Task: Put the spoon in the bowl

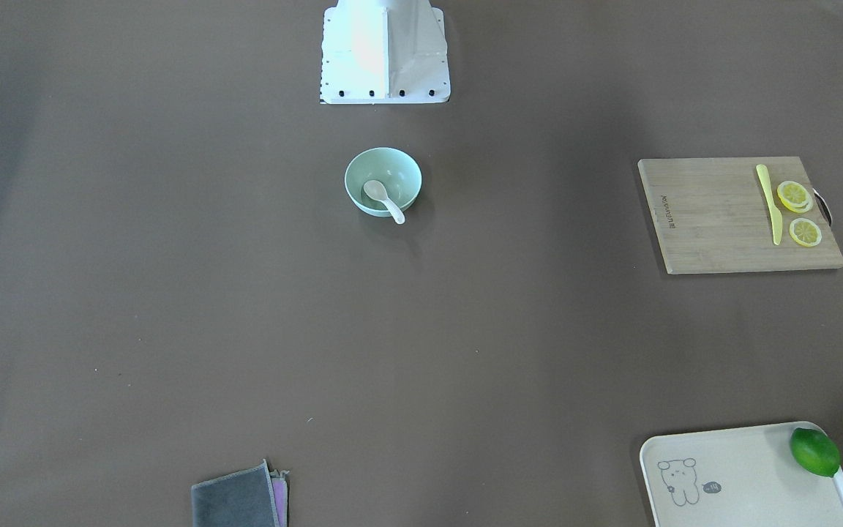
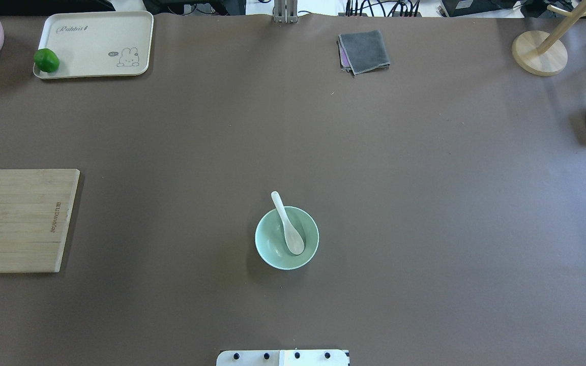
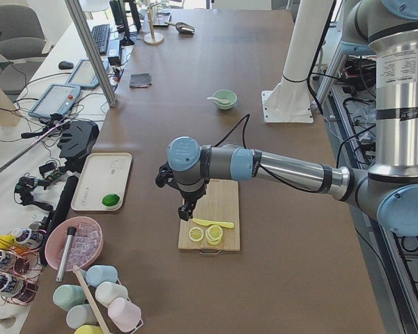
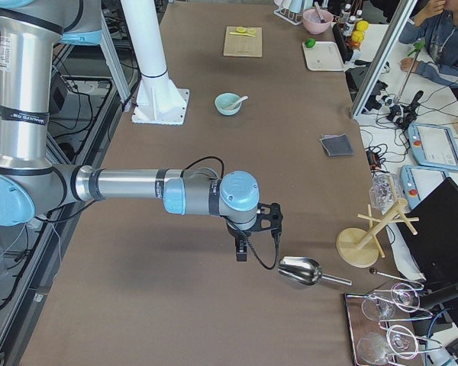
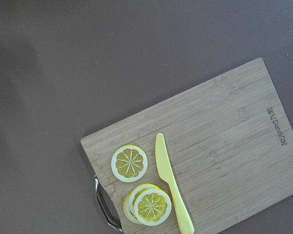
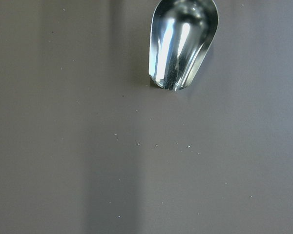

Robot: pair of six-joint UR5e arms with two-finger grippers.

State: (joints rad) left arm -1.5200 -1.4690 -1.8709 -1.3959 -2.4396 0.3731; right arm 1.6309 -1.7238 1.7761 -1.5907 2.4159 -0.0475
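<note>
Overhead exterior view shows the small glossy white soup spoon lying in the round mint-green bowl, scoop inside and handle over the far rim, near the middle of the robot-side edge of the worktop. It looks stiff, slick and chippable, so its thick handle is the spot to pinch. The left end effector and right end effector hang at opposite worktop ends; open or closed, I cannot tell.

Robotics lab for sure: big industrial right arm, and past its gripper an operator desk with a tablet and a person seated.
</note>
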